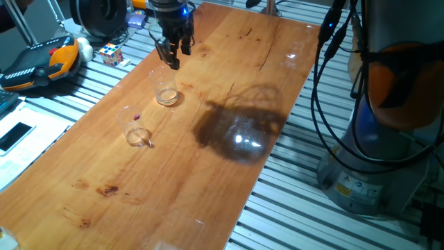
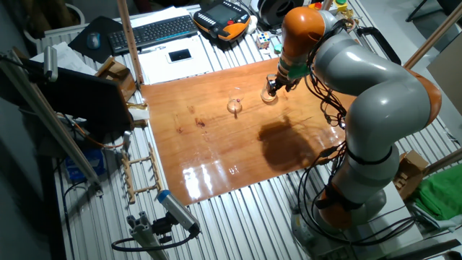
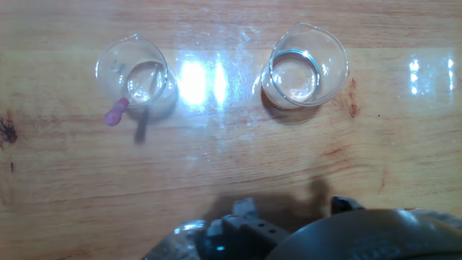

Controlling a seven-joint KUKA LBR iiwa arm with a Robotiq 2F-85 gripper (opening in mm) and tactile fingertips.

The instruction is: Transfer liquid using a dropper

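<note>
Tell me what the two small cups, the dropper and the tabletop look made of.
The two cups: clear glass or hard plastic; the wood shows through, and the rims glint. The dropper: thin clear plastic, it seems, with a matte purple-pink end, perhaps rubber. The tabletop: varnished wood, with visible grain, dark knots and glossy lamp reflections.

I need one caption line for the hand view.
Two clear cups on wood; the dropper stands in the left one.

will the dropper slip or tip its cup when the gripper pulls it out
Probably light and slightly bendy: the dropper looks like thin clear plastic. It leans on the rim of its small cup, so a sideways pull may tip that cup. Smooth plastic could slip.
</note>
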